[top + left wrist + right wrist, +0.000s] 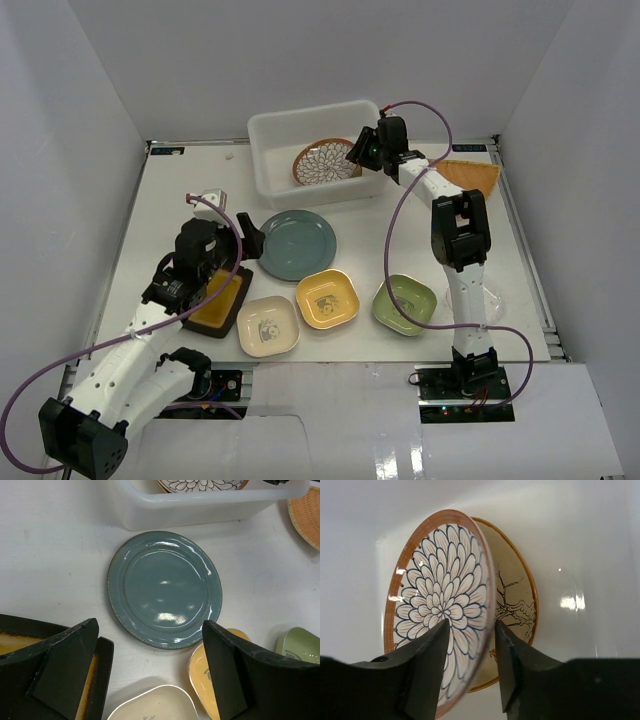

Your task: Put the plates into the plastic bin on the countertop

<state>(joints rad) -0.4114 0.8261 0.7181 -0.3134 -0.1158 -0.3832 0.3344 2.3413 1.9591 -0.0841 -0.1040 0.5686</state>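
Observation:
The plastic bin stands at the back of the countertop. My right gripper reaches into it. In the right wrist view its open fingers straddle the rim of the brown petal-patterned plate, which stands tilted on edge against a tan plate. My left gripper is open and empty, high over the counter just short of the round teal plate. The dark rectangular plate and the cream, yellow and green square plates lie in front.
An orange fan-shaped plate lies right of the bin, beside the right arm. A small white object sits at the left of the counter. White walls enclose the counter on three sides.

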